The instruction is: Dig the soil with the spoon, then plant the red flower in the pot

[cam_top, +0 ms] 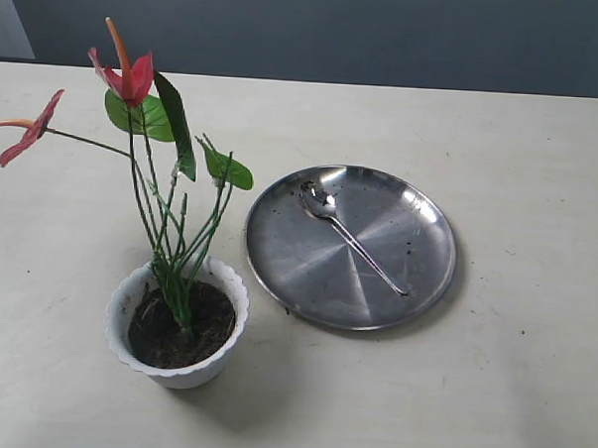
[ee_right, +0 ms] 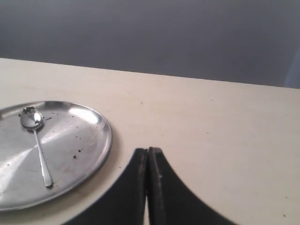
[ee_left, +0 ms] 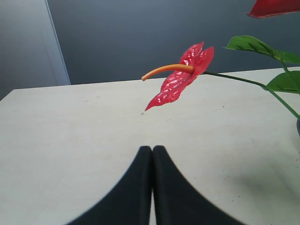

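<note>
In the lower left of the exterior view the pot (cam_top: 178, 333) stands on the table (cam_top: 530, 393) with the red flower (cam_top: 132, 78) already rising from the soil (cam_top: 165, 332), its stems upright at the base and fanning out toward the upper left, one bloom reaching nearly to the left edge of the frame. At the centre right the steel plate (cam_top: 278, 253) holds the spoon (cam_top: 353, 241), bowl toward the upper left of the plate, handle running down to the lower right, with a few dark crumbs scattered on the metal. Neither arm shows in the exterior view. The left gripper (ee_left: 152, 154) sits at the bottom centre of its wrist view with fingers pressed together and holding nothing, the outstretched bloom just above and ahead of it; the right gripper (ee_right: 148, 157) is likewise pressed together and empty, with the plate at the left of its view. The task looks essentially finished, so the risks lie in any further motion. The left arm is close to the long side stem: a forward or upward sweep could catch the bloom, lever the bunch and tip the light pot or pull the stems out of loose soil. The flower's lean to the upper left also puts weight off-centre, so shallow planting could let it sag. A careless right arm could nudge the plate and send the spoon sliding.
</note>
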Tool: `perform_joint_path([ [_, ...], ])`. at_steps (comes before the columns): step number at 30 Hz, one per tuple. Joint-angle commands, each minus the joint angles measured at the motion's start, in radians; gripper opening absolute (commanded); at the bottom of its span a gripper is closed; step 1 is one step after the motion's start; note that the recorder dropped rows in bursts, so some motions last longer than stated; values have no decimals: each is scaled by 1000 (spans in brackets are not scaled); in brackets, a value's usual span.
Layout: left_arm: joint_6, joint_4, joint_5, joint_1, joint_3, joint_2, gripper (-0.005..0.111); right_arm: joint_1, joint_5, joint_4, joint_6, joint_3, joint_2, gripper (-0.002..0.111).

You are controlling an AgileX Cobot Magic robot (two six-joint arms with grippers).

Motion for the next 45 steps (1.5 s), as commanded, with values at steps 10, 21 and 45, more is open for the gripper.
perform_joint_path([
  [10,-2,1,0,-2,0,-2,0,-5,-7,5,26,1,-4,-1],
  [21,-2,1,0,-2,0,-2,0,-5,-9,5,26,1,-4,-1],
  [45,-2,1,0,-2,0,-2,0,-5,-7,7,26,1,-4,-1],
])
